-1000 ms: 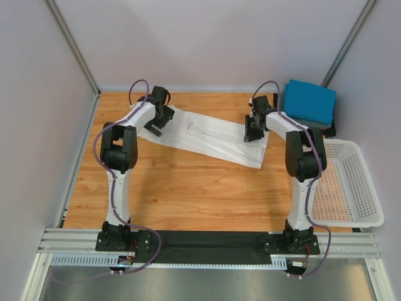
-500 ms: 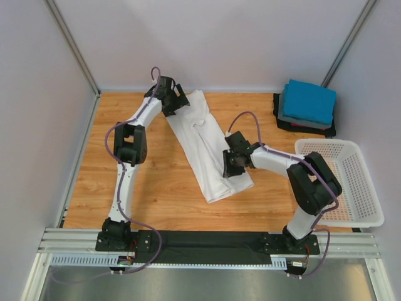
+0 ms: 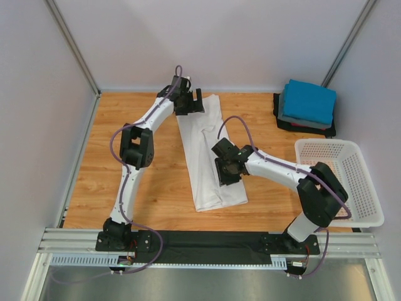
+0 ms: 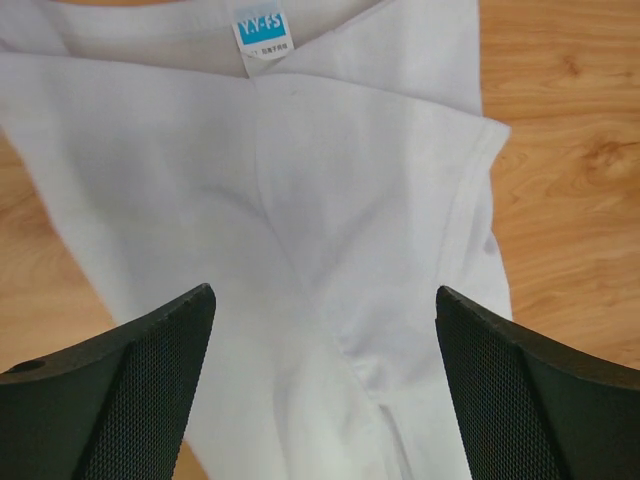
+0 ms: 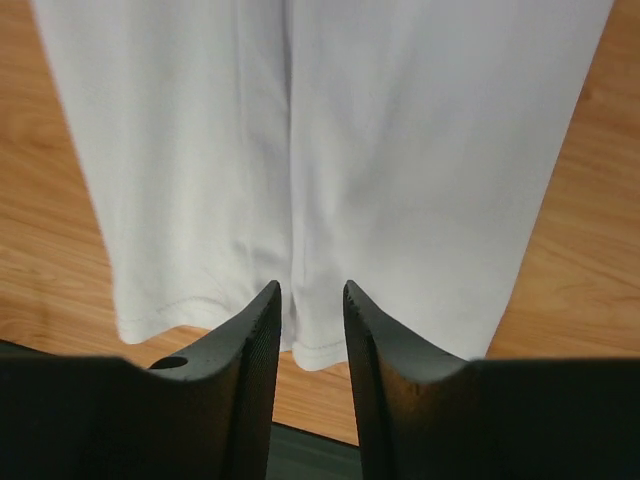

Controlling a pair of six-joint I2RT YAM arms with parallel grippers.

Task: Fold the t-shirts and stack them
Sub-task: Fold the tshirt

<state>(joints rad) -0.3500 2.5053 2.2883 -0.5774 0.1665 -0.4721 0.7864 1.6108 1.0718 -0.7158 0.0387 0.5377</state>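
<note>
— Shirt position?
— The white t-shirt lies on the table, folded into 1 long strip, collar end far and hem end near.
— Left gripper?
— Spread wide over the collar end, with the blue label just ahead of it.
— Right gripper?
— Over the strip's near half. Its 2 fingers are a narrow slit apart and pinch nothing visible.
— Other shirts?
— They're in a folded stack at the far right corner, blue on top, near the basket.
</note>
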